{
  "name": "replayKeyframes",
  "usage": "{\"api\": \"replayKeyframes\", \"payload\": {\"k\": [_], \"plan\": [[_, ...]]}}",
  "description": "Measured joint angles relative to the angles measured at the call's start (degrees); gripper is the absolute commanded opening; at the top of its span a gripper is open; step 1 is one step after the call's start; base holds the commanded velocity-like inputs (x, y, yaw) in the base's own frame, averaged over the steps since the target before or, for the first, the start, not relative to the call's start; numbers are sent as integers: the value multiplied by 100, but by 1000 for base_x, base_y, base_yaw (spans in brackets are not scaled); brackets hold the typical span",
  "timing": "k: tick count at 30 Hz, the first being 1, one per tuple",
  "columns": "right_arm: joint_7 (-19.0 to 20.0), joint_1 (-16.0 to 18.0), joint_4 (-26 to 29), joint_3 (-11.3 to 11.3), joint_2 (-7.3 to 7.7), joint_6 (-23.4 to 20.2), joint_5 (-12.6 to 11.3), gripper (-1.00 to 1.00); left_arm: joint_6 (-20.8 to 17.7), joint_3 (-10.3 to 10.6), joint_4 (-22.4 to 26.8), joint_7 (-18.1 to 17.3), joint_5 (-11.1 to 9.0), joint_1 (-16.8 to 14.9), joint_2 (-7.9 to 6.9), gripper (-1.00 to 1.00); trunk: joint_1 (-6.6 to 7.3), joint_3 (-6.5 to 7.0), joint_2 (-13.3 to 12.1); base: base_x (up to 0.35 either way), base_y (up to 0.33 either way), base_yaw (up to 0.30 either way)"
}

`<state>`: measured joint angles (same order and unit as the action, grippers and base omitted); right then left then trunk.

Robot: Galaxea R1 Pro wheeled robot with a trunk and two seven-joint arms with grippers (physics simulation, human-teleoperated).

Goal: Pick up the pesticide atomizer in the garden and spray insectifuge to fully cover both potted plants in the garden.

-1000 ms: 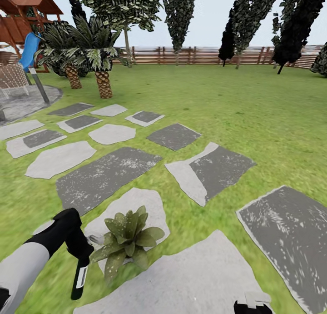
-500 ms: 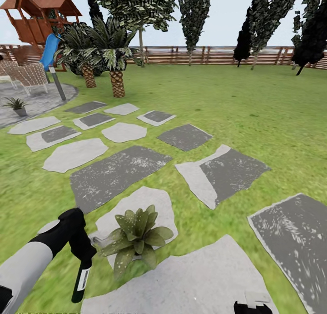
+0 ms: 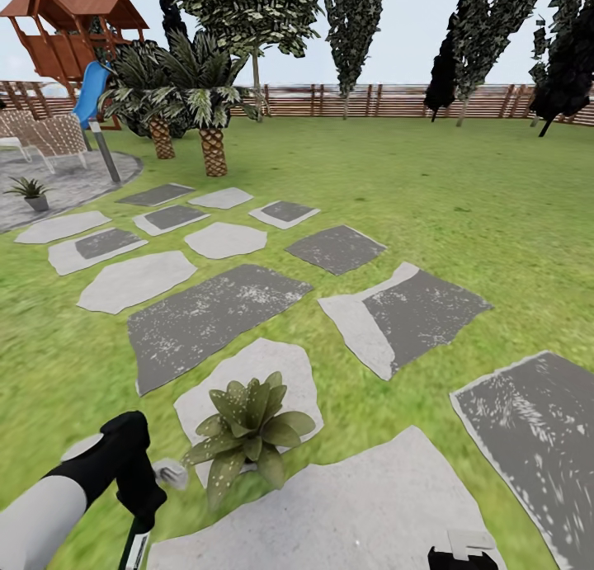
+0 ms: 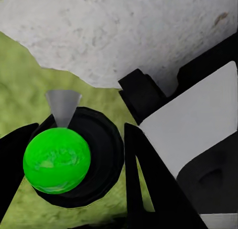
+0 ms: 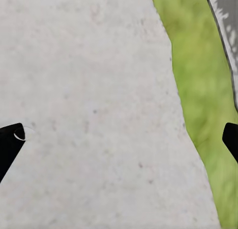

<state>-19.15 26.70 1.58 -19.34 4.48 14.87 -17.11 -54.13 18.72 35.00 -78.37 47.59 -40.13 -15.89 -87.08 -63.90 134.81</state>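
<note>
Green lawn ran back to a brown slatted fence (image 3: 371,100) under dark trees, with flat grey stepping stones (image 3: 214,314) scattered across it, some pale and smooth, some darker and flecked white. On a pale rounded stone sat the near potted plant (image 3: 252,434), a rosette of pointed, speckled green leaves that hid its pot. The left gripper (image 3: 140,492) hung just beside that plant, closed around the pesticide atomizer (image 3: 134,549), whose slim dark body with a white label dropped out of the head view below the fingers. In the left wrist view the black fingers (image 4: 148,184) clasped the bottle's round dark top, which carried a glossy green dome (image 4: 57,160) and a pale cone-shaped nozzle (image 4: 63,107) pointing away over grass and stone. The bottle seemed to be held this close so that the spray would land on the leaves. Well away from the near plant, on a round paved patch (image 3: 66,186) by a wooden play tower (image 3: 66,34), stood the second potted plant (image 3: 31,193) in its low grey pot, probably still to be treated. The right gripper (image 5: 119,139) hovered over a smooth pale stone (image 5: 94,114), its black fingertips (image 5: 9,142) spread wide and empty, apparently idle.
</note>
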Motion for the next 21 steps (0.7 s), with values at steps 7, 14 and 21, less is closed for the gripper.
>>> {"api": "replayKeyframes", "payload": {"k": [7, 14, 21], "plan": [[0, 0, 0, -3, 0, 0, -5, 100, -13, -244, 50, 330, -15, 0, 20, -100, 1, 0, 0, 23, -23, 0], [-1, 0, 8, 5, -1, 1, -16, 100, -15, -268, 40, 416, -49, -1, 28, -100, 2, 0, 0, 180, -147, 0], [1, 1, 8, 1, -10, 1, -17, 100, -15, -247, -45, 423, -47, 16, -9, -100, 0, 0, 0, 10, -5, 179]]}}
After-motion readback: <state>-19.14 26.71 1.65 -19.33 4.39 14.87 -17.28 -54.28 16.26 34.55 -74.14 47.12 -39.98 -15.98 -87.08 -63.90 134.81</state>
